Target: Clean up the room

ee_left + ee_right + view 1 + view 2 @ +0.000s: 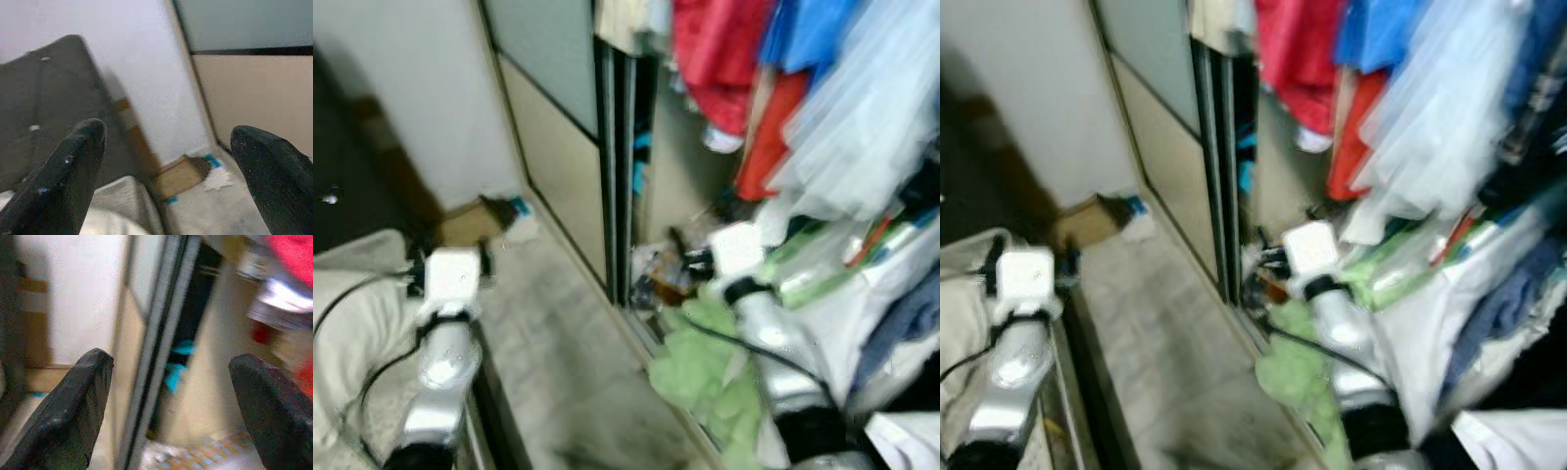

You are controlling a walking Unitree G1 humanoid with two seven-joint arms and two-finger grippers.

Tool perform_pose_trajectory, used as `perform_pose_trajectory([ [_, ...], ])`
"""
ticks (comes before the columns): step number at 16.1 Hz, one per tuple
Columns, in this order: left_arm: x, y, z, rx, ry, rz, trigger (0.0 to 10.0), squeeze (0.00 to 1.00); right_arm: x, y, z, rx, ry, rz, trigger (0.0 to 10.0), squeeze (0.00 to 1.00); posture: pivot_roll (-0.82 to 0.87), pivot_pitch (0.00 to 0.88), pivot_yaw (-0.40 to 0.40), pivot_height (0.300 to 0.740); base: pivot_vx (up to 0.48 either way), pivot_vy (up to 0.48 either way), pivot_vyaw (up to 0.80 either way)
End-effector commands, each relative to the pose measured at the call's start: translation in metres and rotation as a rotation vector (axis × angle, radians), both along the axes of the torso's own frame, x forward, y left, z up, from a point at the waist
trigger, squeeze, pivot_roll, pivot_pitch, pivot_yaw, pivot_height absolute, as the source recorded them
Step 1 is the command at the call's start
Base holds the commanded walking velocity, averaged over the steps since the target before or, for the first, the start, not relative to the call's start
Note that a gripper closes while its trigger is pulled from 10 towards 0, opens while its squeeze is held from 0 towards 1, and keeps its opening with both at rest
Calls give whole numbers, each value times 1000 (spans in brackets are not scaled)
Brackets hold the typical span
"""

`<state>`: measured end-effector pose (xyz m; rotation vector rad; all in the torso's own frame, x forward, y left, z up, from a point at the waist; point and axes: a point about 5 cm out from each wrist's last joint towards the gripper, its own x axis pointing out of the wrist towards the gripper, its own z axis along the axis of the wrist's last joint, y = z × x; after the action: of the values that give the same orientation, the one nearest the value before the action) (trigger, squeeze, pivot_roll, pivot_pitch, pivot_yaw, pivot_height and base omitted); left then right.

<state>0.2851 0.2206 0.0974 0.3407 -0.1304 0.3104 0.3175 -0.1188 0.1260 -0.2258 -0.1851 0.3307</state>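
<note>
Approach to open wardrobe [617,147], nothing held.
Left gripper [166,161] and right gripper [171,396] spread, raised ready toward green cloth [700,357] on floor.

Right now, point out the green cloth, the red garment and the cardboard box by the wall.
green cloth [690,367], left eye view, middle of the crumpled heap.
red garment [720,59], left eye view, hanging body.
cardboard box [468,223], left eye view, brown top face.
</note>
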Motion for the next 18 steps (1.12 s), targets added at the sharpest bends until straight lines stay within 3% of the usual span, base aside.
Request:
perform_pose_trajectory([
  [1,-5,-6,0,-6,-9,-42,10000,0,-4,-10,-4,-15,8,-21,10000,0,-80,0,27,740,0,0,769],
  [5,-38,-22,-12,-65,17,-154,10000,0,-24,-26,-23,-26,51,-65,10000,0,-45,0,-6,740,0,0,619],
  [8,-50,-24,-11,-70,24,-179,10000,0,-24,-28,-26,-27,55,-107,10000,0,-32,0,-6,740,0,0,410],
  [13,-52,-38,6,-36,-50,-197,10000,0,-31,-30,-30,-64,75,-82,10000,0,-29,0,-54,740,0,0,0],
  [18,-57,-36,-1,-33,-1,-175,10000,0,-29,-26,-33,-42,75,-119,10000,0,-28,0,-13,740,0,0,691],
])
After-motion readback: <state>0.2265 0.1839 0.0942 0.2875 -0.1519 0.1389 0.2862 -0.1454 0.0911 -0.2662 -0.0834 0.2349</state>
